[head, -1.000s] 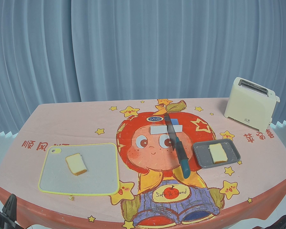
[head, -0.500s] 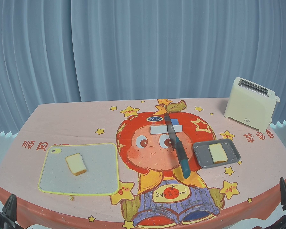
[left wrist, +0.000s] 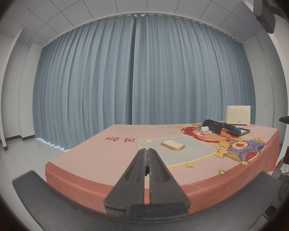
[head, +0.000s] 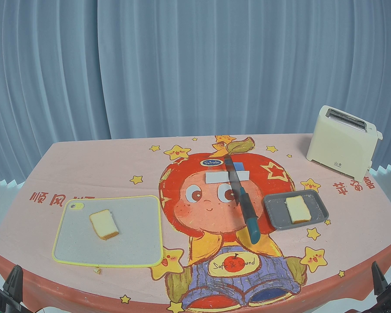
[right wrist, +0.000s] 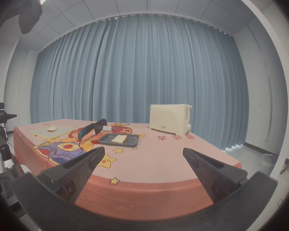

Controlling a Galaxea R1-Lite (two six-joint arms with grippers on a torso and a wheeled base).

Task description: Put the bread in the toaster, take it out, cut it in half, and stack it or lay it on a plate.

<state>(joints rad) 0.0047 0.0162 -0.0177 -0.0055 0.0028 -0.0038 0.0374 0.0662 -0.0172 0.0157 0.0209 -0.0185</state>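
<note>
Low at the table's near right edge, the right pincer (right wrist: 144, 150) has sunk and swung since a second ago, while nothing on the table (head: 95, 170) has shifted. One bread half (head: 104, 224) lies flat on the cutting board (head: 130, 240) at the left; the other bread half (head: 298, 209) lies in the grey plate (head: 276, 211) at the right. Between them the knife (head: 245, 203) rests with its blade propped on a small block, and the toaster (head: 343, 141) stands at the far right corner, well apart. Toasting and cutting look done, so the plating step seems to be in hand. The next move calls for gripping the board piece by its edges, carrying it past the knife and laying it on or beside its mate. The right pincer hangs spread wide, holding and touching nothing. The left pincer (left wrist: 147, 154) sits off the near left edge, fingers pressed together and empty.
</note>
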